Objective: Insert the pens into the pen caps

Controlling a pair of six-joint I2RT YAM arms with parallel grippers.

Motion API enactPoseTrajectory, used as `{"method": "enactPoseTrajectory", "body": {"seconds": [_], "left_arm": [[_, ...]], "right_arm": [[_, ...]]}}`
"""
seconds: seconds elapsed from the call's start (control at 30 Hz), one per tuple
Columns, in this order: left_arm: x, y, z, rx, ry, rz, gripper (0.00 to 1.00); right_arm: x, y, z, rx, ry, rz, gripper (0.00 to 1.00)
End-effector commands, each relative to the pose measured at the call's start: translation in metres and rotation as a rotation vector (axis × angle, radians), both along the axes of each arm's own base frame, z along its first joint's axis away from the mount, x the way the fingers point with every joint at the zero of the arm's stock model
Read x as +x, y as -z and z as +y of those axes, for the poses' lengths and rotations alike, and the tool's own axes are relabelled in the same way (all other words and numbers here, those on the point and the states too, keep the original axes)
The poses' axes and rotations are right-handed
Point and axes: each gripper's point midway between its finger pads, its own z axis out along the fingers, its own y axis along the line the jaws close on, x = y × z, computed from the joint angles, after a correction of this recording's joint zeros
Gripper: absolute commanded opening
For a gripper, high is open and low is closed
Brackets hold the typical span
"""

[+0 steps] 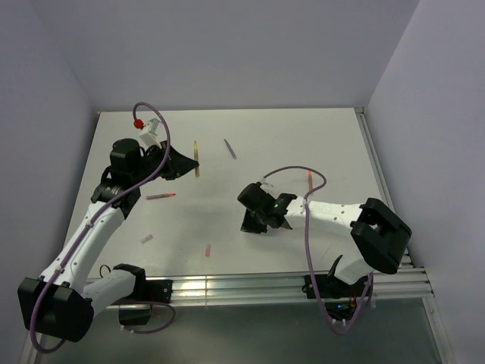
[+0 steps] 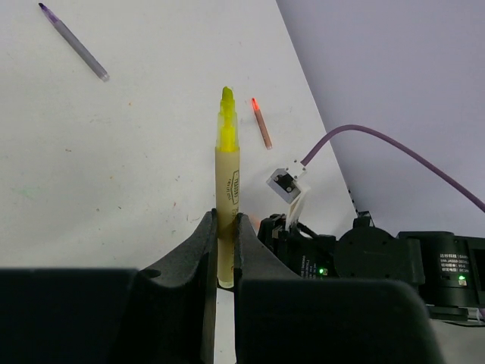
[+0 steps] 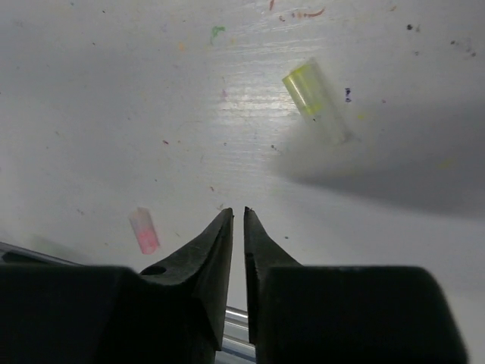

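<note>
The yellow pen (image 2: 227, 182) is clamped by its rear in the left gripper (image 2: 225, 220), tip left free for capping. The right gripper (image 3: 236, 216), nearly closed and empty, is poised near the pale yellow cap (image 3: 314, 98) on the table (image 3: 114, 114).

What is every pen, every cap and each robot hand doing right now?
left gripper: jaws shut on the yellow pen
yellow pen: held by its end, tip bare
right gripper: jaws almost shut, empty
grey-purple pen: lying loose, uncapped
orange-red pen: lying loose, uncapped
pink-red pen: lying loose
yellow cap: lying loose, no pen in it
pink cap: lying loose, no pen in it
</note>
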Motion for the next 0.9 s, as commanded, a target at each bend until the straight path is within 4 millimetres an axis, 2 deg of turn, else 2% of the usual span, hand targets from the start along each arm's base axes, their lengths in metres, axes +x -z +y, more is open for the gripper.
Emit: {"method": "enactPoseTrajectory", "body": {"seconds": [0.0, 0.03, 0.13, 0.27, 0.63, 0.87], "left_arm": [[-0.001, -0.013, -0.002, -0.027, 0.017, -0.051, 0.0], [0.0, -0.012, -0.002, -0.027, 0.017, -0.049, 0.0], [0.0, -0.011, -0.002, -0.024, 0.016, -0.044, 0.0], [0.001, -0.011, -0.002, -0.024, 0.016, -0.044, 0.0], [0.002, -0.008, -0.002, -0.024, 0.016, -0.036, 0.0], [0.004, -0.006, -0.001, -0.024, 0.012, -0.03, 0.0]], "right_arm": [[0.014, -0.008, 0.018, 0.083, 0.101, -0.04, 0.17], [0.014, -0.005, 0.017, 0.085, 0.121, -0.034, 0.12], [0.014, 0.006, 0.006, 0.051, 0.177, -0.031, 0.07], [0.015, 0.015, -0.005, 0.013, 0.221, -0.033, 0.03], [0.022, 0.042, -0.029, -0.053, 0.32, -0.022, 0.0], [0.032, 0.047, -0.047, -0.076, 0.378, -0.034, 0.0]]}}
